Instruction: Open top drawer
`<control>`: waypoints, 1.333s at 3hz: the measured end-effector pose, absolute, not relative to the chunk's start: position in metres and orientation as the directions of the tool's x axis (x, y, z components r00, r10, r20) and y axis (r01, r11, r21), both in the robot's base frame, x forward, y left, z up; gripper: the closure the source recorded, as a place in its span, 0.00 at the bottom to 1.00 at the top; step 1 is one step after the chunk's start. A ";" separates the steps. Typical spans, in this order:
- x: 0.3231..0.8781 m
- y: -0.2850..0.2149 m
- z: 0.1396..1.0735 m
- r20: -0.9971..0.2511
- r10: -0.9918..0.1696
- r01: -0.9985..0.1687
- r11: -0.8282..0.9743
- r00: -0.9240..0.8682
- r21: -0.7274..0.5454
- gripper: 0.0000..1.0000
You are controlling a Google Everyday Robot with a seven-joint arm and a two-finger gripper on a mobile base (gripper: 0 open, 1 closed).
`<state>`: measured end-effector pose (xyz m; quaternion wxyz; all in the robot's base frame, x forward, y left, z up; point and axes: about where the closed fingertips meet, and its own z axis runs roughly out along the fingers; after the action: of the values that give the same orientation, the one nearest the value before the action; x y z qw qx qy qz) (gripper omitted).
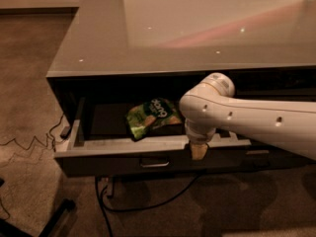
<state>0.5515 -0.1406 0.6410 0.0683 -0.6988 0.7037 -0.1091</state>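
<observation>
Grey glossy worktop (98,48) over brown carpet (29,83), with the top drawer (113,147) standing pulled out below its front edge.
The end effector (198,151) hangs at the drawer's front lip, right of the centre pull handle (154,163); I cannot tell whether it is clenched or released. A green snack bag (150,117) lies inside. The white arm (256,120) hides the drawer's right part and is cut off at the right. A dark cable (148,201) trails across the carpet.

bag (150,117) near hand (198,151) at top drawer (118,147)
</observation>
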 end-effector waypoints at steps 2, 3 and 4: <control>0.549 -0.138 0.641 0.056 -0.998 -0.969 0.000 -0.014 -0.249 0.48; 0.549 -0.138 0.641 0.056 -0.998 -0.969 0.000 -0.014 -0.249 0.24; 0.549 -0.138 0.641 0.056 -0.998 -0.969 0.000 -0.014 -0.249 0.02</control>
<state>0.5489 -0.1384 0.6409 0.0682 -0.6988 0.7037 -0.1090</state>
